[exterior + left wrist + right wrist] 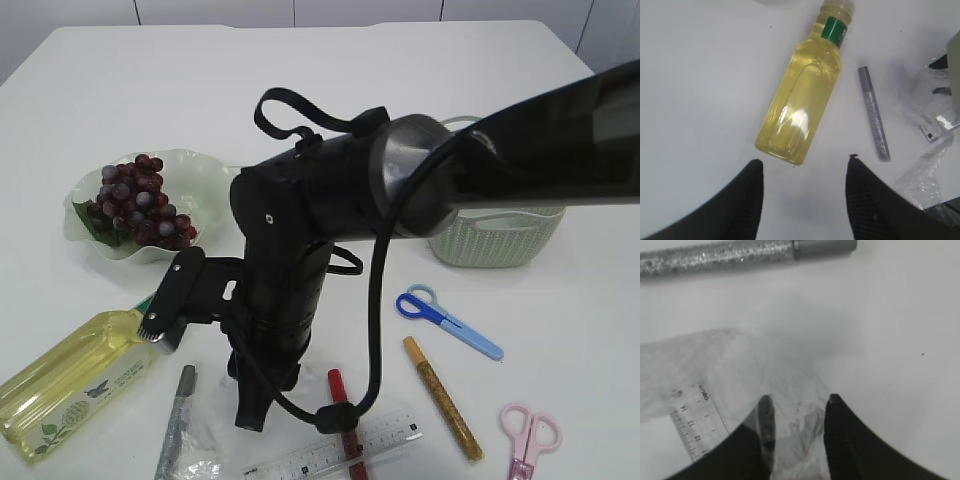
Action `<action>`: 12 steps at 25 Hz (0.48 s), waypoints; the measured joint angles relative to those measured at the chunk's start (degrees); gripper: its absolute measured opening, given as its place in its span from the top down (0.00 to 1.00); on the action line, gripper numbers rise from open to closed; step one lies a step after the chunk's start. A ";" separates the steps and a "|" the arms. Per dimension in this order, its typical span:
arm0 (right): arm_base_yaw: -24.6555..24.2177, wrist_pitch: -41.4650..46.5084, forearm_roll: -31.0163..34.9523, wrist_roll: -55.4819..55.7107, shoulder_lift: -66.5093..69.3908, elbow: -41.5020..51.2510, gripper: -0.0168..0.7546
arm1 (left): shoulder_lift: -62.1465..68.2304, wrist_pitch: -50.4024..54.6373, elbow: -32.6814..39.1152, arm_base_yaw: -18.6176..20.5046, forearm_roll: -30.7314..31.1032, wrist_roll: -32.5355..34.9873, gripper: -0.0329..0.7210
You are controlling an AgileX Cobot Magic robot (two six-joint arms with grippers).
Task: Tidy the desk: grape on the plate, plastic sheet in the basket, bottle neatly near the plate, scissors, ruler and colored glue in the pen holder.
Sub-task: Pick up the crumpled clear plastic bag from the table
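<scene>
white tabletop (480, 70) fills every view, bright and bare around the clutter. grapes (137, 204) already sit on the pale wavy plate (205, 170) at the left, and the light green basket (497, 238) stands at the right, partly hidden behind the right arm (420, 180) that reaches across the middle

right gripper (796, 412) is down at the front edge with the crumpled plastic sheet (740, 360) bunched between its fingers (840, 435) — the jaws have closed in on the film, which bulges in the gap; the clear ruler (696, 427) lies under the sheet's edge, and the silver glitter glue (740, 255) lies just beyond on the table

left gripper (802, 170) hovers with jaws apart and nothing between them, just short of the base of the yellow bottle (800, 100), which lies on its side with the same silver tube beside it

in the exterior view a red glue pen (340, 400) crosses the ruler, a gold glue pen (442, 398) lies to its right — blue scissors (445, 318) and pink scissors (528, 437) lie further right, all loose on the table
</scene>
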 joint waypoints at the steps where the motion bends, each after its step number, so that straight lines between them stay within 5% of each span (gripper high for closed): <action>1: 0.00 0.27 0.00 0.08 0.00 -0.59 0.74 | 0.00 -0.13 0.41 0.00 0.00 0.00 0.44; 4: 0.00 0.88 -0.12 0.25 0.00 -2.40 0.85 | 0.00 -0.35 0.52 0.00 0.00 0.00 0.45; 12: 0.00 6.33 -0.56 1.98 0.00 -5.95 0.88 | 0.00 -1.04 0.52 0.00 0.00 0.00 0.45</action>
